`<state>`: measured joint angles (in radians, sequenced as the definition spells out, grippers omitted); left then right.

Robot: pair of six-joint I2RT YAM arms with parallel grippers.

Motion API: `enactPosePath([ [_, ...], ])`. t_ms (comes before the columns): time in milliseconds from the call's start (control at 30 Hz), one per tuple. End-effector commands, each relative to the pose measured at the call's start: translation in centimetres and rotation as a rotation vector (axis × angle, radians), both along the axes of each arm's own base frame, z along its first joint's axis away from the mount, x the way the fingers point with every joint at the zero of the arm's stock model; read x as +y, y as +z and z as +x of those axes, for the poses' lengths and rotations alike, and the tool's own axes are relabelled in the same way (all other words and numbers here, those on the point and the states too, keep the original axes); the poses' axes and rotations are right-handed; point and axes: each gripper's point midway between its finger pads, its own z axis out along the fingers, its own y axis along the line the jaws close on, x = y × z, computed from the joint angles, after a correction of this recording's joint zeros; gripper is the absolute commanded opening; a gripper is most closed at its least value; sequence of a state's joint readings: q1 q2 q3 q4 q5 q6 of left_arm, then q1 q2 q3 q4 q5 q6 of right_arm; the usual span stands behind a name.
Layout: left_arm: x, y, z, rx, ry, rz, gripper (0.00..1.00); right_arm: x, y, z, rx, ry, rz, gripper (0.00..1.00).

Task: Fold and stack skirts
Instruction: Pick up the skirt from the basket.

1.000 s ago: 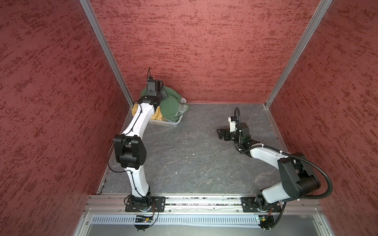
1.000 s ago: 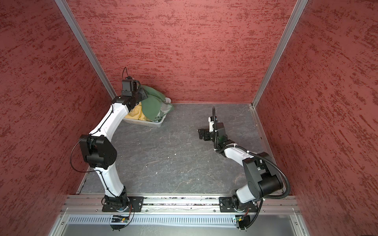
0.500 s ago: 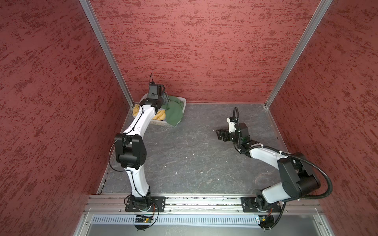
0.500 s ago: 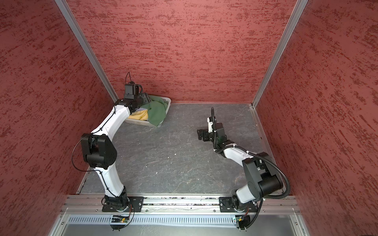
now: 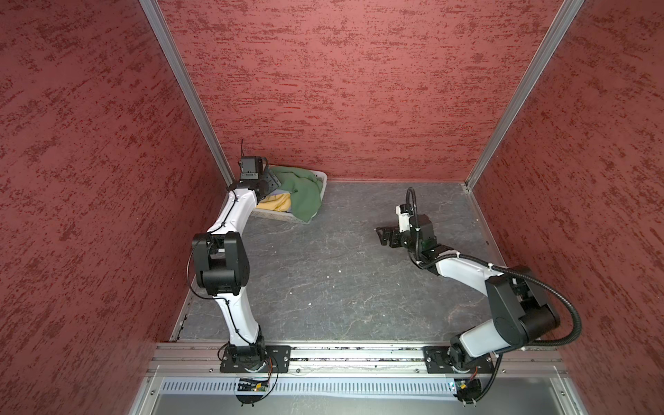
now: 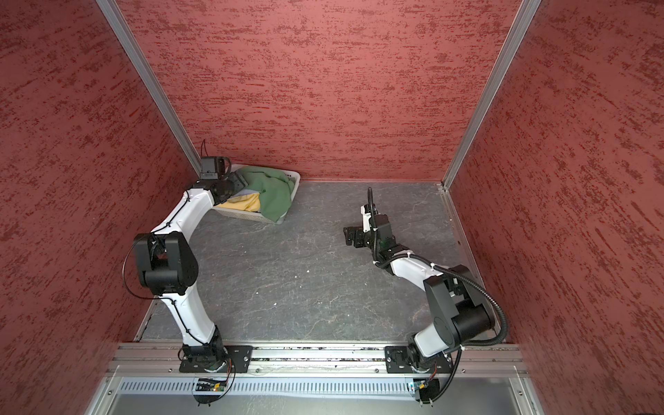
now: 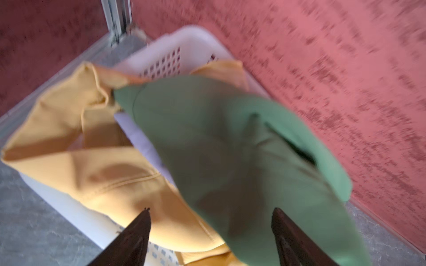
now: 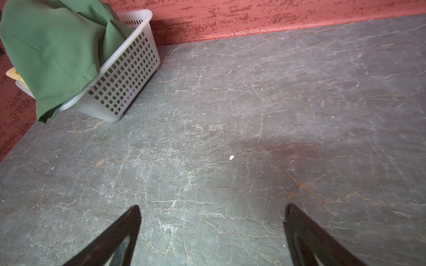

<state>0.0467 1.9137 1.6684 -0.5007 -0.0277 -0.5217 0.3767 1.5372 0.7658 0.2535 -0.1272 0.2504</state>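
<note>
The dark green skirt [image 5: 303, 194] lies in a heap across the white basket [image 5: 322, 176] in the far left corner, one end hanging over the basket's near rim. Under it lie the mustard yellow skirt [image 5: 275, 205] and a strip of the lavender-grey skirt [image 7: 138, 138]. My left gripper [image 7: 211, 209] hovers open just above the green and yellow cloth, holding nothing; in both top views it sits over the basket's left end [image 6: 235, 179]. My right gripper [image 5: 381, 235] stands open and empty over the bare floor, right of centre.
Red textured walls close in the back and both sides, and the basket [image 8: 129, 76] stands tight against the back wall. The grey stone floor [image 5: 323, 269] stretches between the two arms. Small white crumbs [image 8: 231, 157] dot it.
My left gripper opened and let go of the green skirt, which dropped from its raised bunch onto the basket. The left wrist drew back toward the corner. The right arm barely moved.
</note>
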Motion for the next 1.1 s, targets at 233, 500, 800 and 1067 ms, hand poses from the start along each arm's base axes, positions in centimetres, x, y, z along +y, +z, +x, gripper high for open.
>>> enactPosePath([
  [233, -0.5, -0.3, 1.3, -0.053, 0.024, -0.099, 0.71, 1.3, 0.8, 0.4, -0.022, 0.038, -0.016, 0.97],
  [500, -1.1, -1.0, 1.9, -0.061, 0.027, -0.132, 0.62, 1.4, 0.7, 0.4, -0.022, 0.042, -0.032, 0.97],
  [800, -1.7, -1.2, 2.7, -0.08, 0.028, -0.149, 0.4, 1.6, 0.8, 0.3, -0.026, 0.049, -0.04, 0.98],
  [1067, -1.9, 0.8, 3.5, -0.134, 0.017, -0.14, 0.0, 1.6, 0.6, 0.2, -0.026, 0.052, -0.051, 0.98],
])
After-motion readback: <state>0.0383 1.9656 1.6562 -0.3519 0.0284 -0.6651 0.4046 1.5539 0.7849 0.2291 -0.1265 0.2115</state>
